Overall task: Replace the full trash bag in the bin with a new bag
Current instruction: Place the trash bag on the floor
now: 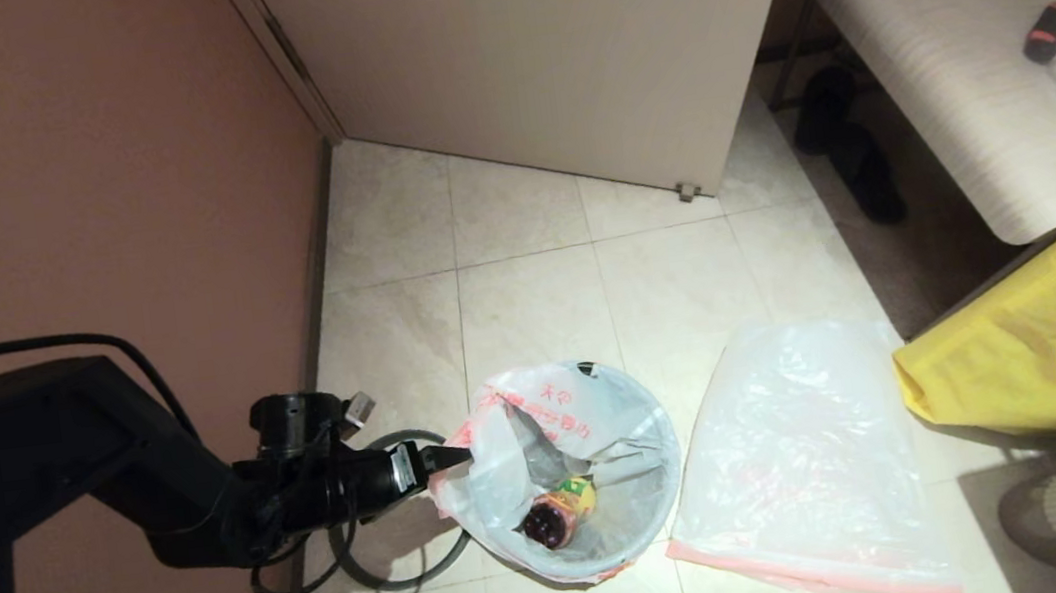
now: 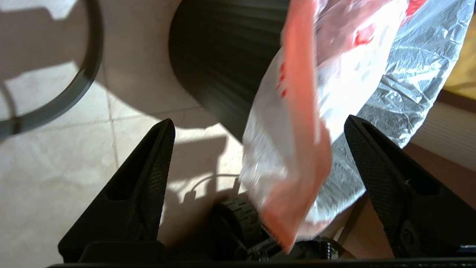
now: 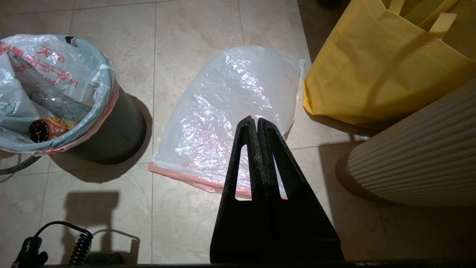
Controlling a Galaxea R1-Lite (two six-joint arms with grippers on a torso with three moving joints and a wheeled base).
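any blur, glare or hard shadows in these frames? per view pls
Head view: sharp; a dark rectangular shadow on the tiles in front of the bin. Left wrist view: the full trash bag is smeared with blur between the open fingers of the left gripper; hard sunlit patches and shadows on the floor. Right wrist view: sheen on the new bag under the shut right gripper.

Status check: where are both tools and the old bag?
Left tool open, straddling the full trash bag edge. Bag in the bin, not lifted. Right tool shut above the new bag. Grey ring on floor beside bin.
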